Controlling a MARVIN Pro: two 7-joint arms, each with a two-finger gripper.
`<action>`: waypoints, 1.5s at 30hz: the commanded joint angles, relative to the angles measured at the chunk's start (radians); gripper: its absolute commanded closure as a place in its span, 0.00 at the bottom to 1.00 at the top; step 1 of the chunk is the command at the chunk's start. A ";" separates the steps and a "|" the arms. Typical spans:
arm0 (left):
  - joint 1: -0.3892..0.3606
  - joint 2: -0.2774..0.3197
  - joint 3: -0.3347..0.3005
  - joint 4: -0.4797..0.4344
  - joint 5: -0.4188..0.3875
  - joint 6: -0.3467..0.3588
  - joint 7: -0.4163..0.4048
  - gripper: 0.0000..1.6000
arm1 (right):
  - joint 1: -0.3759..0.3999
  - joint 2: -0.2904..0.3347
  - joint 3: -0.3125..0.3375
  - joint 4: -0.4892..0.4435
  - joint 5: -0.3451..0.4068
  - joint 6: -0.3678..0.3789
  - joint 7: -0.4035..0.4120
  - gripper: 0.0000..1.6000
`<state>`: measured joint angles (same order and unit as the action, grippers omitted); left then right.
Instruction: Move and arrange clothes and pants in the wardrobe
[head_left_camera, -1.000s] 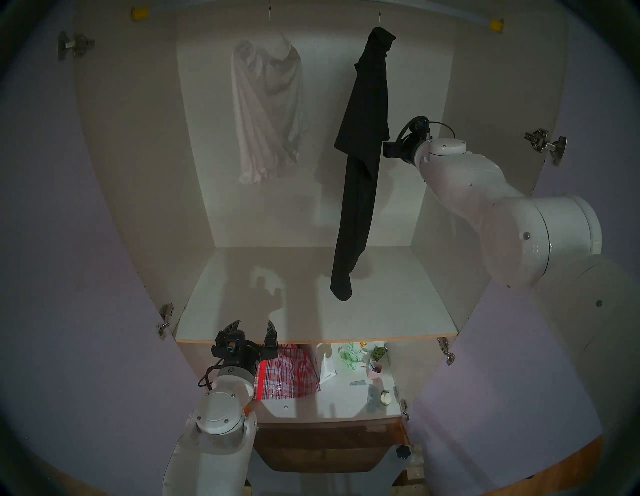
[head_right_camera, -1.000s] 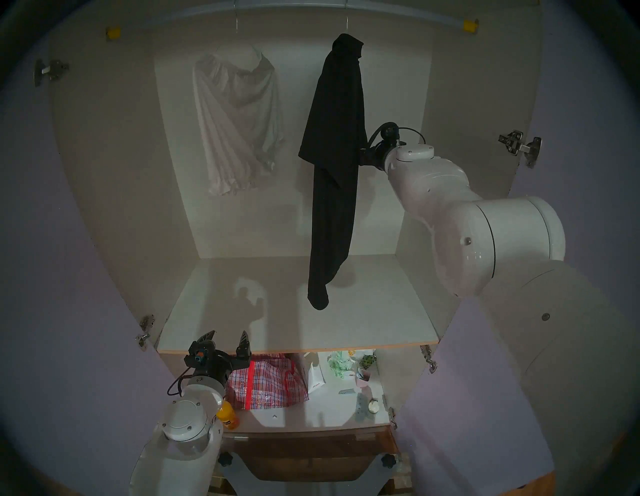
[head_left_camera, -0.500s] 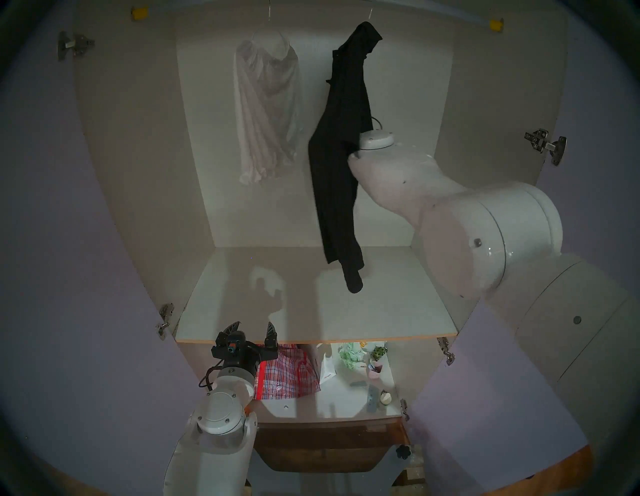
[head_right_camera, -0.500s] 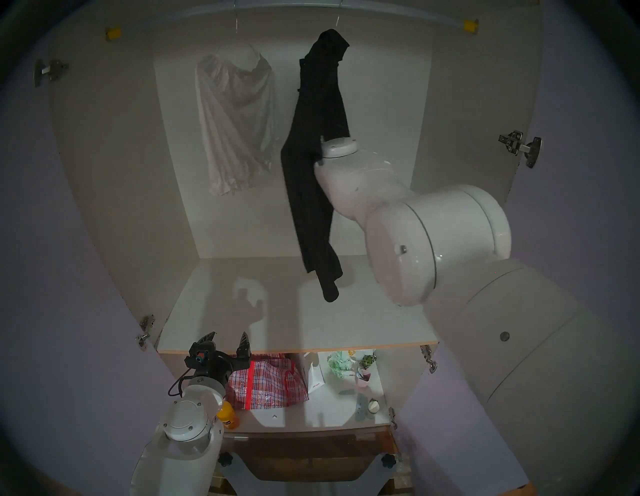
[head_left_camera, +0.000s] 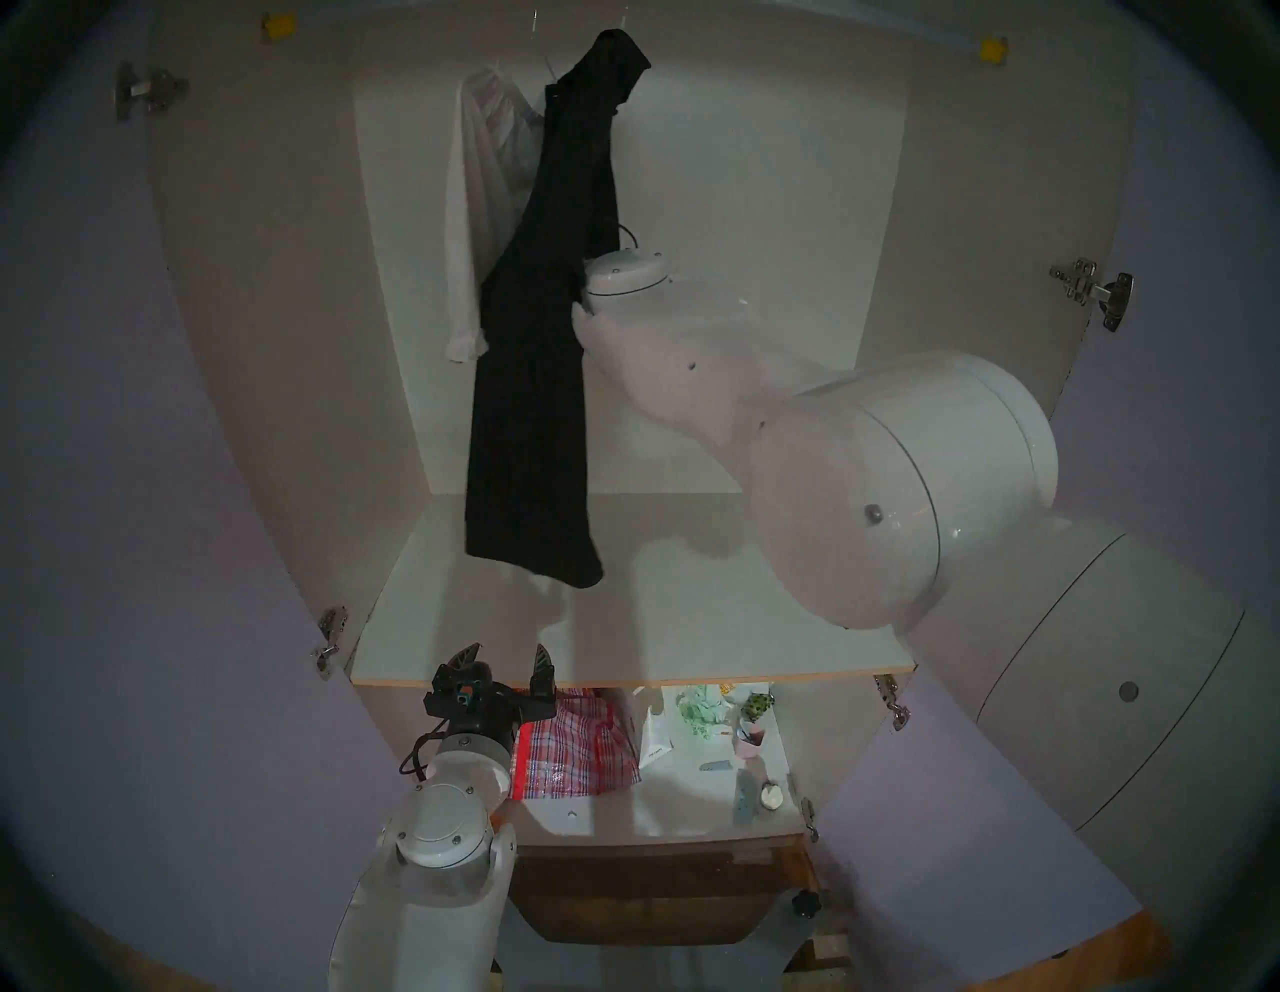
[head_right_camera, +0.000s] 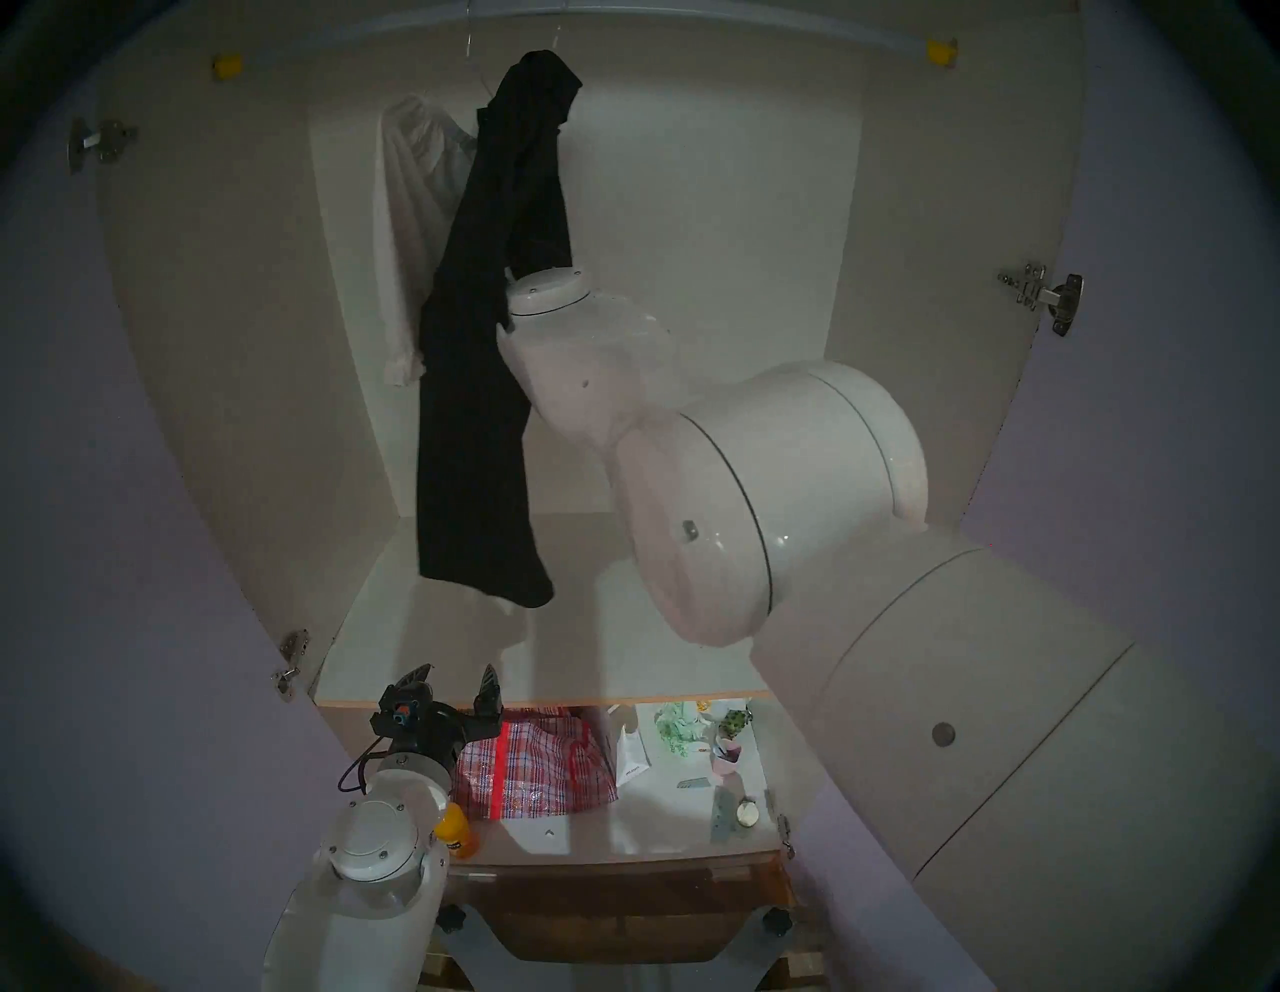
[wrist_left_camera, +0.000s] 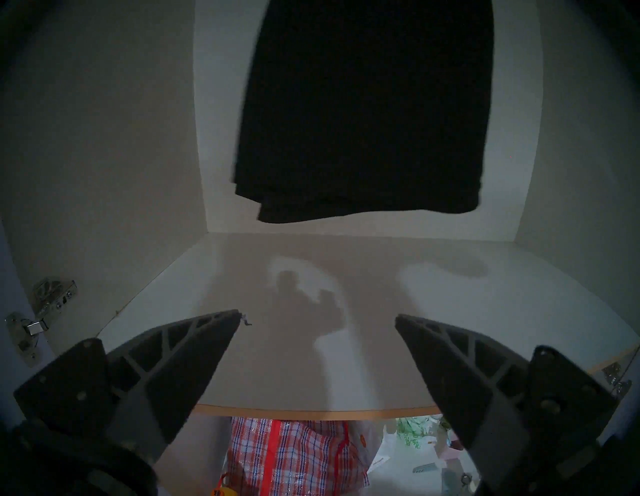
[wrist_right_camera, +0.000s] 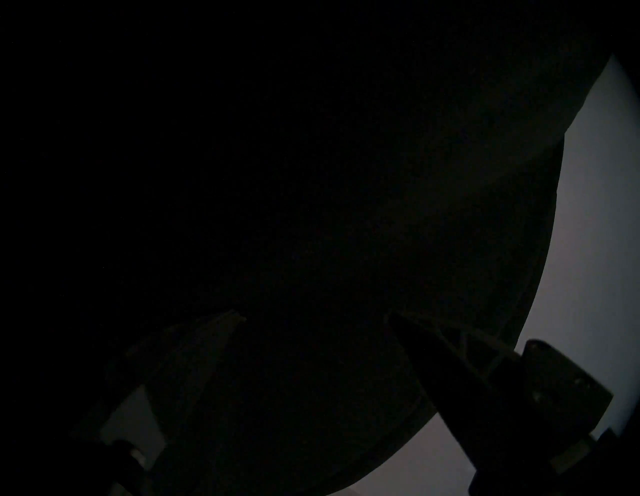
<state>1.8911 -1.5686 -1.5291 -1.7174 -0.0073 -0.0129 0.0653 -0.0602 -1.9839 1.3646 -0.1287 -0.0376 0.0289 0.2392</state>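
From the head cameras, the black shirt (head_left_camera: 540, 332) is hanging limp from the wardrobe (head_left_camera: 277, 346) rail, touching the white top (head_left_camera: 467, 228); soft and light, it is probably best moved by its hanger. The left wrist view is showing the left gripper (wrist_left_camera: 317, 318) spread wide, holding nothing. In the right wrist view, dark cloth is crowding the right gripper (wrist_right_camera: 317, 317), apparently parted, its grip unclear.
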 joint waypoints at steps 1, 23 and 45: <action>-0.013 0.000 0.003 -0.022 0.000 -0.007 -0.002 0.00 | 0.020 -0.023 0.002 -0.016 0.004 -0.008 0.013 0.00; -0.020 0.001 0.007 -0.013 0.000 -0.008 0.009 0.00 | -0.004 -0.023 -0.023 -0.017 0.005 -0.003 0.052 0.00; -0.004 0.010 0.012 -0.054 -0.003 -0.013 0.004 0.00 | -0.023 0.211 0.107 -0.028 0.094 -0.066 0.167 0.00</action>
<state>1.8892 -1.5628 -1.5182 -1.7301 -0.0078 -0.0134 0.0773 -0.0931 -1.7842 1.4287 -0.1260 0.0087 0.0123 0.3580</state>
